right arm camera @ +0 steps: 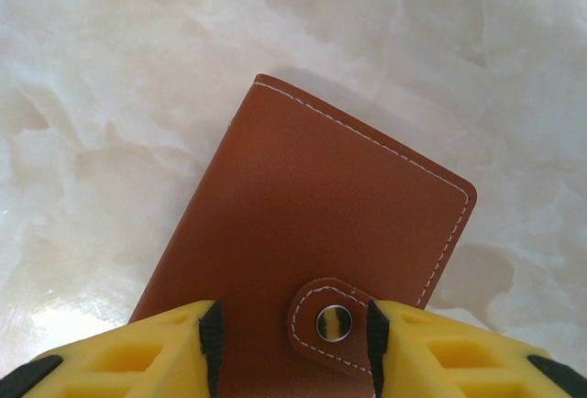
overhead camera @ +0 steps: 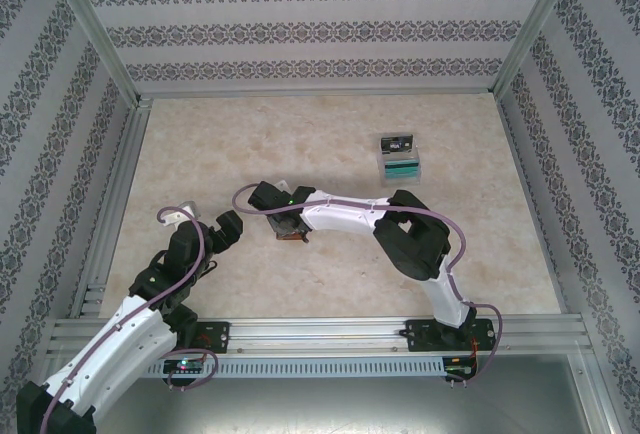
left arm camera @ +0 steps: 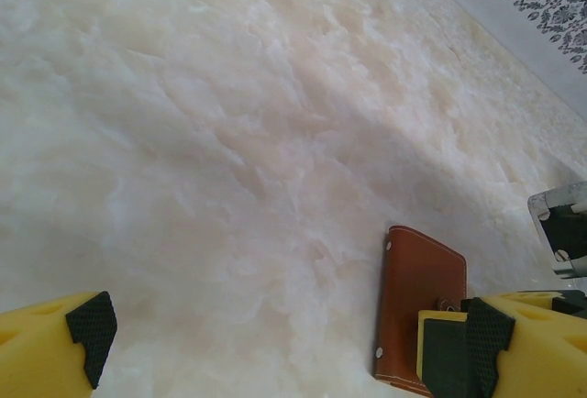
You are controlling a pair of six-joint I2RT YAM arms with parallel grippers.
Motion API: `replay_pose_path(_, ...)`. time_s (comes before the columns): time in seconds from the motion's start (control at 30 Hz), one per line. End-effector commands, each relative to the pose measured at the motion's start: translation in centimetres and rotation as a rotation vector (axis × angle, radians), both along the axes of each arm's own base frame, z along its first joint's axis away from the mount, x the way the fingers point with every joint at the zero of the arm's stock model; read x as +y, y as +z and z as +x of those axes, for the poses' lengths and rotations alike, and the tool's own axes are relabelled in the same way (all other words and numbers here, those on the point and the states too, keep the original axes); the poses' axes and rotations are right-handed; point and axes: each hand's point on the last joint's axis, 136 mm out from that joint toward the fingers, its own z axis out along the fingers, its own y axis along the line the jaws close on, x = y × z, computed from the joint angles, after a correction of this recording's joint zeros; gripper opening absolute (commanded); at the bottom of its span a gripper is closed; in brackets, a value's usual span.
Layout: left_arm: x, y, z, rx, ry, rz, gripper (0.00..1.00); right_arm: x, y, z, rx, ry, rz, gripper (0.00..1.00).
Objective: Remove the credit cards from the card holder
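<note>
- The right gripper (right arm camera: 293,325) is nearest its wrist camera. Its yellow fingers (right arm camera: 138,352) with black pads are spread apart, one on each side of a snap tab (right arm camera: 333,323).
- The card holder (right arm camera: 312,205) lies flat and closed on the table directly under those fingers. It is reddish-brown leather with pale stitching along the edge, and the tab is fastened by a metal stud.
- I cannot tell whether the pads touch the leather. The holder is wider than the gap between them, so the right gripper clamps nothing.
- In the top view, the holder sits a little left of the middle of the marble-patterned table (overhead camera: 200,144), towards the near side. The right arm reaches across to it from the right.
- The left gripper (left arm camera: 289,348) is also open, its fingers wide apart, and hovers over bare table just left of the holder.
- A small clear container (overhead camera: 400,159) with dark and teal contents stands on the far right part of the table, well apart from the holder.
</note>
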Motion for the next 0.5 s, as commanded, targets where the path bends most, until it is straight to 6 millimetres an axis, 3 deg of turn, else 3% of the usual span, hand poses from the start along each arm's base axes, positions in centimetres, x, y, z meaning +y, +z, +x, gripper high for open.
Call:
replay_pose_path(0.0,-0.2,-0.6,-0.3,0.014,-0.009,-0.001,0.99,-1.0,1.2,0.4,-0.007,-0.029,0.006,0.47)
replay_pose_path(0.3,-0.2,-0.6,-0.3,0.015,-0.011,0.003,0.99,-2.0,-1.3,0.5,0.048,-0.057,-0.001,0.44)
replay_pose_path(0.47,-0.2,-0.6,-0.3,0.016,-0.014,0.007,0.99,-1.9,-2.2,0.3,0.076,-0.062,0.012,0.37)
